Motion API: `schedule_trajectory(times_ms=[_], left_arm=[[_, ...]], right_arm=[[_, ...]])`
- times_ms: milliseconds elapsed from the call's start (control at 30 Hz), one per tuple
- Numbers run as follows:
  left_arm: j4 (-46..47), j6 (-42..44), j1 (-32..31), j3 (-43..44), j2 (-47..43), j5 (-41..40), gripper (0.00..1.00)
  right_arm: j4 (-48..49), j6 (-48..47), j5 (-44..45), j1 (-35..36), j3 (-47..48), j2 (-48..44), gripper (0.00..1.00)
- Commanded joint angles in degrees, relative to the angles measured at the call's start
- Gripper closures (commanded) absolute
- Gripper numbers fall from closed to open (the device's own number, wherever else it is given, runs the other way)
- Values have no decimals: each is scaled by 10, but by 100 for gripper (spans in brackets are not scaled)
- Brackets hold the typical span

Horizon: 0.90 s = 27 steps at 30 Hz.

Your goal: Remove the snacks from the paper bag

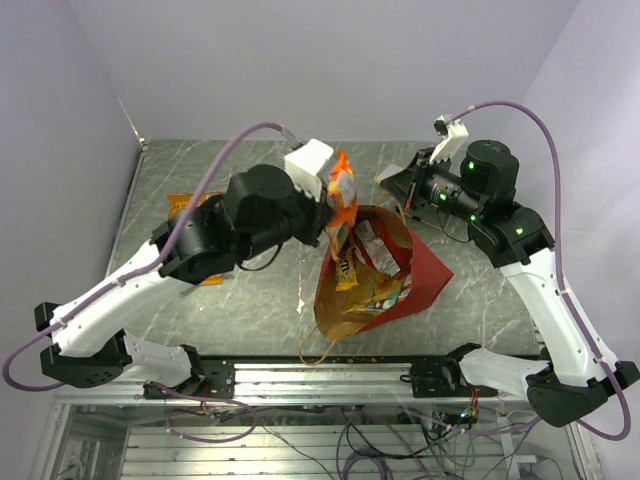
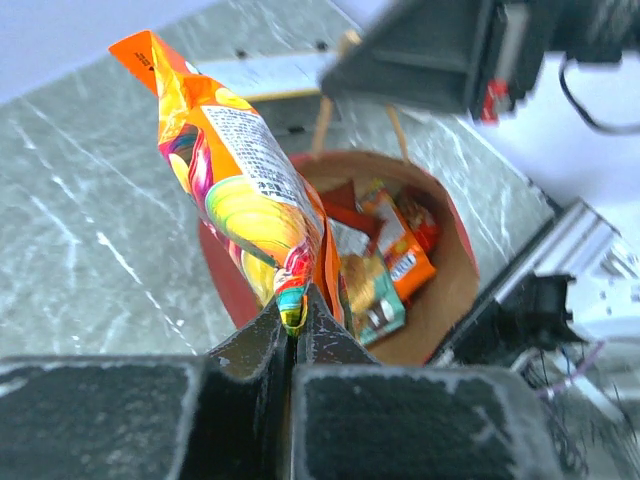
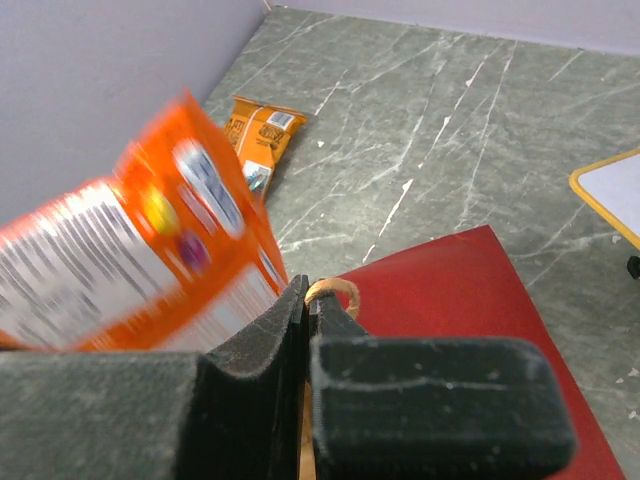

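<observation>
Left end effector (image 2: 293,325) clenched on the lower seam of an orange packet (image 2: 240,190); only a thin strip of foil sits between the pads, and the rest of the packet stands up above the fingers, over the mouth of the paper bag (image 2: 455,240)

Right end effector (image 3: 308,295) shut tight, with a tan loop handle (image 3: 335,288) of the bag at its tips; it looks pinched there, holding the far rim up, though the bite itself is hidden

Bag rests on the desk (image 1: 250,300), mouth gaping, with more snacks (image 2: 395,250) inside; a second orange packet (image 3: 262,135) lies out on the desk near the left wall

Risks, as I judge them:
- the grip is on a seam only; crinkly foil could slide out on a quick swing, and the packet would fall back into the bag
- the packet is top-heavy above my fingers; it may flop over and hide the drop spot
- if my right side tugs the handle while the left carries away, the bag may drag or tip and spill

Room: open desk to the left of the bag, between it and the lying packet. The wall bounds the left side and the rail (image 1: 330,375) the near edge, where the bag's other handle (image 1: 318,350) reaches. My right arm crowds the far side of the bag, so left and a little nearer looks the freer way out
</observation>
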Motion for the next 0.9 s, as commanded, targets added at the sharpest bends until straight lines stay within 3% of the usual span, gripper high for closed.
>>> schedule_trajectory(times_ms=[0,133,367,733,867], left_arm=[[-45,12,25,76,15,-96,93],[-75,-10,80,107,27,-155,93],[-157,-54,243,112,43,-165,93],[-230,-41,530,3,38,-137,93],[-234,-39,604,-30,33,-142,93]], right_arm=[[23,-8,7,-1,-8,-11,100],[18,-14,2,-1,3,0,100],[19,-24,1,-1,14,11,100],[16,-38,7,-1,2,-5,100],[22,-40,6,-1,-7,-9,100]])
